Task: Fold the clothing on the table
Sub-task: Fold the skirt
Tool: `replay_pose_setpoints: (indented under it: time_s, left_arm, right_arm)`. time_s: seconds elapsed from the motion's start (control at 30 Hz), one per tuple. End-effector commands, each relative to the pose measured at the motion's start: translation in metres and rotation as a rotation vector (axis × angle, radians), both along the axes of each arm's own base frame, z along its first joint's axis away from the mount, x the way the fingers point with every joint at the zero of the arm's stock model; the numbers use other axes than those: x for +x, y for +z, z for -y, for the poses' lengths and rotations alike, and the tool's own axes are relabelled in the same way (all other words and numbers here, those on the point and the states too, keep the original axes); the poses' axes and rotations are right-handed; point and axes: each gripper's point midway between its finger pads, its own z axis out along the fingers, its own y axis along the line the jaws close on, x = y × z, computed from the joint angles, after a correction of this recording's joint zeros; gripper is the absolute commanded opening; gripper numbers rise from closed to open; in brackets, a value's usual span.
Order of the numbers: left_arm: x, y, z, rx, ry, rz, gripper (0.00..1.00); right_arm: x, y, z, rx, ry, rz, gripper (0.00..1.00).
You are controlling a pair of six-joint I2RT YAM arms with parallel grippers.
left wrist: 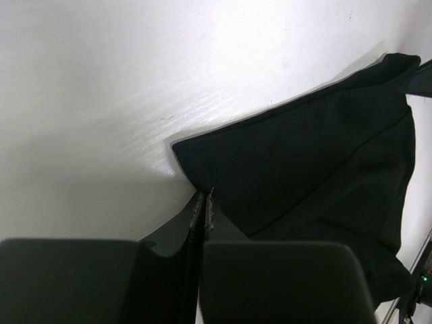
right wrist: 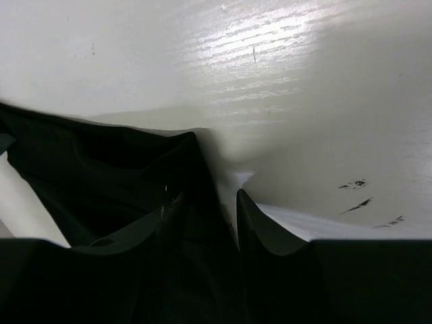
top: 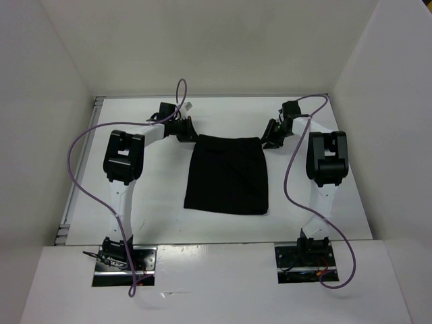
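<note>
Bare table [top: 162, 223] lies open on both sides of the clothing [top: 227, 175]; left tool [top: 188, 134] and right tool [top: 270, 140] occupy its far corners, and white walls [top: 40, 135] close three sides.

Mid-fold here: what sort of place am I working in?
Probably an enclosed lab test cell: plain white walls box in a glossy white table, the left arm and right arm are bolted at its near edge, and the black clothing lies spread between them.
</note>
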Motion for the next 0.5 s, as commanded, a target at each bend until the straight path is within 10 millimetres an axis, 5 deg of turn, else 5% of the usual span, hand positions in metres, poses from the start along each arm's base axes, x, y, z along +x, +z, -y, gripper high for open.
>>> replay_pose_setpoints:
  time_s: [0.0, 0.13, 0.3, 0.43, 0.47]
  left_arm:
    - [-0.008, -0.003, -0.014, 0.049, 0.017, -0.012, 0.00]
    - [-0.007, 0.002, -0.014, 0.048, 0.017, -0.003, 0.00]
    - [-0.007, 0.002, -0.014, 0.048, 0.017, -0.003, 0.00]
    - [-0.010, -0.006, -0.015, 0.051, 0.017, -0.021, 0.00]
    - [-0.010, -0.006, -0.015, 0.051, 0.017, -0.021, 0.00]
  right_arm:
    - [0.012, -0.004, 0.001, -0.013, -0.019, 0.031, 0.41]
    - [0.016, -0.010, -0.003, 0.009, -0.008, 0.029, 0.39]
    - [0.017, -0.009, -0.034, 0.077, 0.061, 0.036, 0.33]
    - [0.013, -0.017, -0.046, 0.151, 0.101, 0.020, 0.00]
    - [0.016, -0.017, -0.046, 0.151, 0.102, 0.032, 0.00]
